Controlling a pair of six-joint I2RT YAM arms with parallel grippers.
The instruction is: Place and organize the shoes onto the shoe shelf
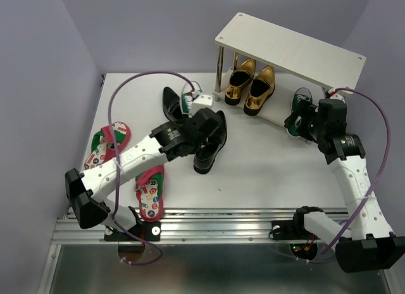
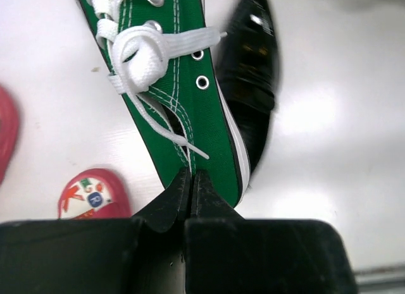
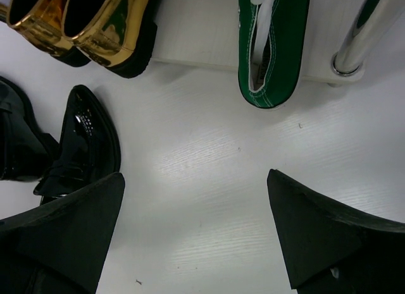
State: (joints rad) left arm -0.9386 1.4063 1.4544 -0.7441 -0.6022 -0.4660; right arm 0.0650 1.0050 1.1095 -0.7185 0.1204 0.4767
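Grips a green white-laced sneaker (image 2: 171,73) by the back rim of its opening with the left end effector (image 2: 191,177), clamped fully shut on the canvas. Holds it laces up, toe pointing away from the end effector, just beside and partly over a glossy black pointed loafer (image 2: 253,73) near the middle of the table (image 1: 266,174). Has the sole hanging clear of the table. Has the second black loafer (image 1: 169,103) lying a little farther back and to the left, close to the held sneaker. Has one red-pink flip-flop (image 1: 107,142) with a dotted footbed near the table's left edge and the other flip-flop (image 1: 150,189) by the near edge, both footbed up, both well apart from the shoe shelf (image 1: 291,50). Places that shelf at the back right of the table, its pale top over a lower board (image 3: 196,28). Spreads the right end effector (image 3: 196,224) wide open, gripping nothing, well above bare table just in front of the lower board. Faces the other green sneaker (image 3: 272,47), standing on the lower board toward its right end, heel at the front edge, next to a metal leg (image 3: 367,35). Shows the pair of gold loafers (image 1: 261,88) side by side on the same board, left of that sneaker, heels to the front, apart from it
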